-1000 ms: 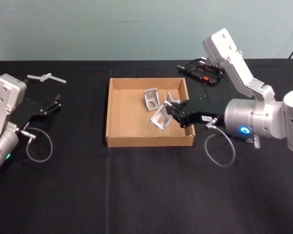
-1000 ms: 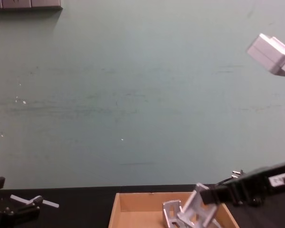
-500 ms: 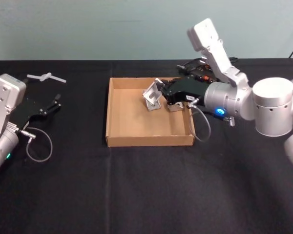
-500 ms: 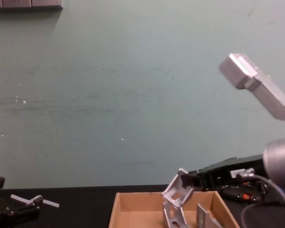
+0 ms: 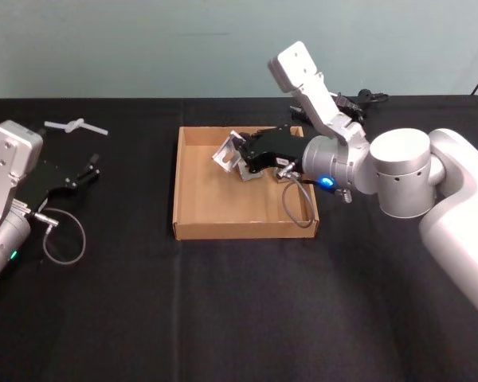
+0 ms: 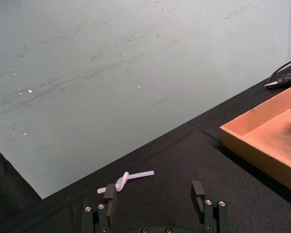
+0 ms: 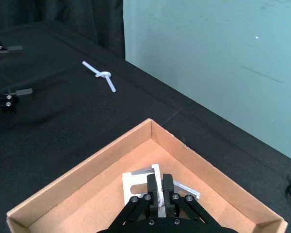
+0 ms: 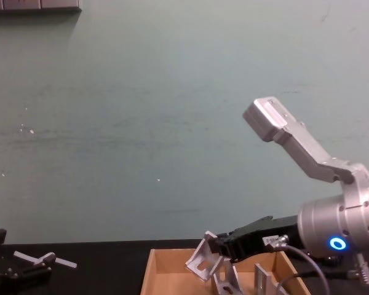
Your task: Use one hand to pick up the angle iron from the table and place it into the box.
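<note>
Right end effector (image 5: 240,156) clamped on angle iron (image 5: 226,151) — held above box (image 5: 193,199) rear. Risk: landing on brackets (image 8: 230,284) already inside — tipping, bouncing out. Left end effector (image 6: 155,206) parked, spread apart.

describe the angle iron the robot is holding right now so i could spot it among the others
Start at the cardboard box in the middle of the black table. Over its far side, the right gripper is shut on a silver angle iron. Unlike the other brackets in the box, this one hangs tilted above the box floor, clamped between black fingers.
</note>
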`<action>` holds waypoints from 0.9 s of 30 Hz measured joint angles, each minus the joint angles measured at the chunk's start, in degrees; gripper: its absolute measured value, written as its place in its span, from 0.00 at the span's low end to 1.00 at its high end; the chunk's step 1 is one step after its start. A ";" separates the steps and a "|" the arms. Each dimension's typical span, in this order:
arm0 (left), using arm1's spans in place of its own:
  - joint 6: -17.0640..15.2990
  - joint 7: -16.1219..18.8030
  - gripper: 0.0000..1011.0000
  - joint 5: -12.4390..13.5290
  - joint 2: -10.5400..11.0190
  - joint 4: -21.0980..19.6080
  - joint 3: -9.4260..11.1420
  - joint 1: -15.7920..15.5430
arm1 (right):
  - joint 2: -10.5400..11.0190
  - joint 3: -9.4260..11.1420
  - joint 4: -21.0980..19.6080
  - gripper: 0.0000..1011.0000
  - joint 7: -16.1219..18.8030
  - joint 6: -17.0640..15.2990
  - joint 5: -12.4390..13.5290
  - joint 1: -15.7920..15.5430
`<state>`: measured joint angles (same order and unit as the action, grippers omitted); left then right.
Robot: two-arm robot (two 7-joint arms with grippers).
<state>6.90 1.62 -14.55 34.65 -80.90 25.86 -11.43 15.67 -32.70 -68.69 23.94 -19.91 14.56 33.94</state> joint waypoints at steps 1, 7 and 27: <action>0.00 0.00 0.99 0.00 0.00 0.00 0.00 0.00 | -0.28 0.02 0.36 0.07 -0.02 0.13 -0.13 0.10; 0.00 0.00 0.99 0.00 0.00 0.00 0.00 0.00 | -1.57 0.11 2.50 0.07 0.39 0.57 -0.71 0.62; 0.00 0.00 0.99 0.00 0.00 0.00 0.00 0.00 | -2.99 0.56 3.69 0.16 1.84 0.15 -1.23 0.90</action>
<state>6.90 1.62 -14.55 34.64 -80.90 25.86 -11.43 12.69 -32.15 -65.00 25.78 -19.76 13.33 34.84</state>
